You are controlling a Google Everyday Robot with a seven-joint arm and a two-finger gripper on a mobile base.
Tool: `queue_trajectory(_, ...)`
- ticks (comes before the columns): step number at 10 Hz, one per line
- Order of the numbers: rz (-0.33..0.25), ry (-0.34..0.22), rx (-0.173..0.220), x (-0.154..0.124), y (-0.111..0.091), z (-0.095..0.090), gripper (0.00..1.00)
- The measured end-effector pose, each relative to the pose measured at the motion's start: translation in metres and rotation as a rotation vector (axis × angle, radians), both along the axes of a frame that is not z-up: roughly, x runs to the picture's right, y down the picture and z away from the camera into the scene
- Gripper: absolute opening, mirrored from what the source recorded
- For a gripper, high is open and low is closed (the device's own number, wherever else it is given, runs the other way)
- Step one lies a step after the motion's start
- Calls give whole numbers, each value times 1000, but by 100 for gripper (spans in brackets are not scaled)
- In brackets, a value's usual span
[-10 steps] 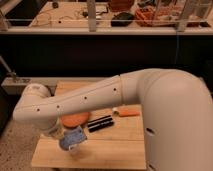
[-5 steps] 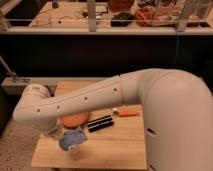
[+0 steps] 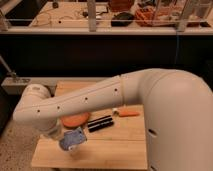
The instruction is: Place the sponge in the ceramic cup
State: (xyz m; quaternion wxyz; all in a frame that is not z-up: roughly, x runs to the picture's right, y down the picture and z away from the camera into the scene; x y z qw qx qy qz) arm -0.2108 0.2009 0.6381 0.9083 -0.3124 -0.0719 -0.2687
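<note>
Noting gripper (image 3: 61,136) low over the bench (image 3: 125,145) front-left corner; sponge (image 3: 73,138) is right at its tip, in front of the orange dish (image 3: 76,120) (grip state: cannot tell). No ceramic cup separately made out.

On the wooden bench (image 3: 125,142) lies an orange dish (image 3: 76,120); just beside it at three o'clock, two black bars (image 3: 100,123) side by side, a small orange stick (image 3: 129,112) at their two o'clock; a cluttered ledge (image 3: 60,15) far off at twelve
</note>
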Motion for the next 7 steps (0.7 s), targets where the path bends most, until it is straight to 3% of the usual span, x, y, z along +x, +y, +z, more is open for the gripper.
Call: queue_trajectory(7, 20, -4, 4, 0, 2, 0, 7)
